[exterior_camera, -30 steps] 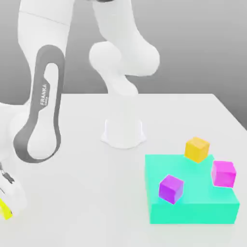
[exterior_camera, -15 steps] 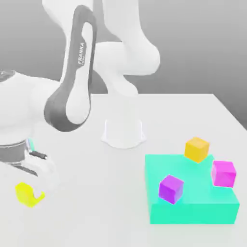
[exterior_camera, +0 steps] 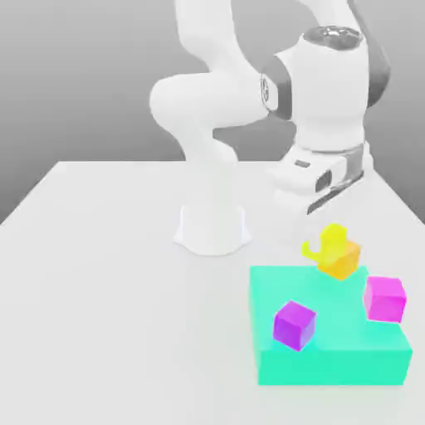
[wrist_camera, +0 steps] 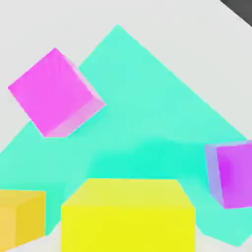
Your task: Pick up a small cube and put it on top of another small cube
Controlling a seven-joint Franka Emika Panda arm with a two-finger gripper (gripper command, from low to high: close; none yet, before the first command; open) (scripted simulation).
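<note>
My gripper [exterior_camera: 332, 239] hangs below the white hand at the exterior view's right, shut on the small lemon-yellow cube [exterior_camera: 334, 236]. That cube is off the table, just above and slightly to the exterior view's left of the amber cube [exterior_camera: 343, 261]. The amber cube rests at the far edge of the teal platform [exterior_camera: 332, 357]. In the hand view the lemon-yellow cube [wrist_camera: 128, 214] is close up, with the amber cube [wrist_camera: 19, 216] beside it and offset to one side.
A pink-magenta cube [exterior_camera: 384, 299] and a purple cube [exterior_camera: 295, 324] sit on the teal platform, also seen in the hand view as pink-magenta cube [wrist_camera: 54, 93] and purple cube [wrist_camera: 231, 172]. The arm's white base [exterior_camera: 212, 228] stands behind on the table.
The arm has swung from the exterior view's far left across to the right, carrying the lemon-yellow cube up off the table to just above the amber cube.
</note>
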